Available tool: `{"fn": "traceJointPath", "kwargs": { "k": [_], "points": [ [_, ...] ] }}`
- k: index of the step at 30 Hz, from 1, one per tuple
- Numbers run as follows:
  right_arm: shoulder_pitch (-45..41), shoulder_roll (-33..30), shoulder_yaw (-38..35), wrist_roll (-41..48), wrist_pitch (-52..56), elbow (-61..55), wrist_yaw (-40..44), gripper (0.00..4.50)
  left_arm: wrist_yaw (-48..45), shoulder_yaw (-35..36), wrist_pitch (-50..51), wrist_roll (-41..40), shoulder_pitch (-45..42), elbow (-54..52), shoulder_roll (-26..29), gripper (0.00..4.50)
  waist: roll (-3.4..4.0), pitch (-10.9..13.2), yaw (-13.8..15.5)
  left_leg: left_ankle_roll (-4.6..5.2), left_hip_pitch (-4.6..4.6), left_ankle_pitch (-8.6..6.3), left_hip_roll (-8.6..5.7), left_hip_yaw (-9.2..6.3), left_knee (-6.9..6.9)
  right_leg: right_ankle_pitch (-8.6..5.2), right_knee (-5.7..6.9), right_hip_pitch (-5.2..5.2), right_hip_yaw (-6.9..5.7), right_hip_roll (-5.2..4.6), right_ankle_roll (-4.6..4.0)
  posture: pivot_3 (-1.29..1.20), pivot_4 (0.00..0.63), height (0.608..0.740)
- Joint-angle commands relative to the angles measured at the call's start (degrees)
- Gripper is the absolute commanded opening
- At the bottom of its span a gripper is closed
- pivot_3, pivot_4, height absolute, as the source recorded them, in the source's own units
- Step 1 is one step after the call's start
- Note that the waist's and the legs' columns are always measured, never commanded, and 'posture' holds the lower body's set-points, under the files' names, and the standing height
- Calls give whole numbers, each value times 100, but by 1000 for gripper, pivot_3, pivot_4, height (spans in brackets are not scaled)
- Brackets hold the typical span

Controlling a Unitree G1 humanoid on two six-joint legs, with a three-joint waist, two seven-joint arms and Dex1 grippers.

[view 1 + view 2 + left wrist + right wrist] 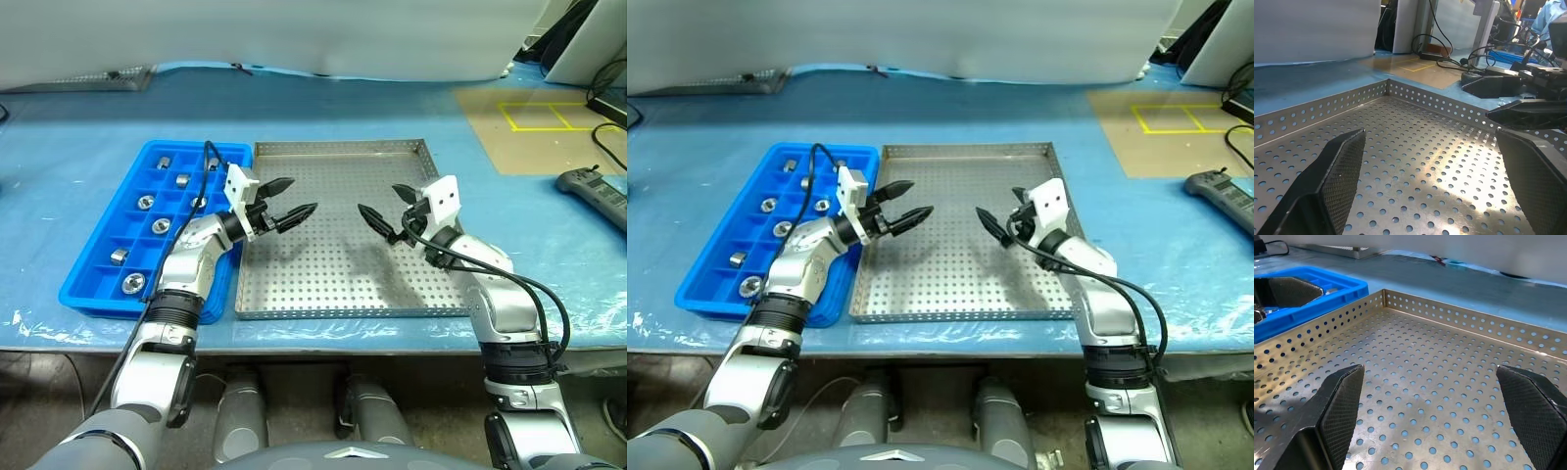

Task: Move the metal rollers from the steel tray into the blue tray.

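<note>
Steel tray (338,284) sits mid-bench on the blue-covered bench (88,176), its perforated floor bare of parts in both head views and both wrist views. Blue tray (98,294) lies just beside it on the robot's left, long sides parallel, rims close or touching; cannot tell which. Metal rollers (145,202) rest in the blue tray's compartments, about one per cell, seven or so visible, spread from the far end to the near end; one sits in the nearest row (132,283). Left gripper (286,204) hangs over the steel tray's left portion, pointing toward the tray centre, jaws spread wide and holding nothing. Right gripper (387,207) hangs over the tray's right portion, pointing back toward the left one, jaws likewise spread wide and empty. The two grippers face each other across the tray middle, apart. A dark handheld controller (596,193) lies on the bench at far right, well apart from both trays.
</note>
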Motion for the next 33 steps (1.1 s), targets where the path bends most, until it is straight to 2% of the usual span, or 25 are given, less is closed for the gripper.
{"fn": "traceJointPath", "kwargs": {
  "k": [1,33],
  "points": [
    [-169,-175,150,-189,-197,0,30,4500,211,85,-207,49,-113,-98,-13,4465,0,0,2,0,0,0,0,0,0,0,0,0,0,0,0,-129,150,740],
    [-761,-391,428,-286,-542,932,512,4500,457,-105,-243,336,215,-447,187,4465,0,0,186,3,-1,-2,-6,-3,-2,0,0,-2,-2,-12,0,-25,150,740]
  ]
}}
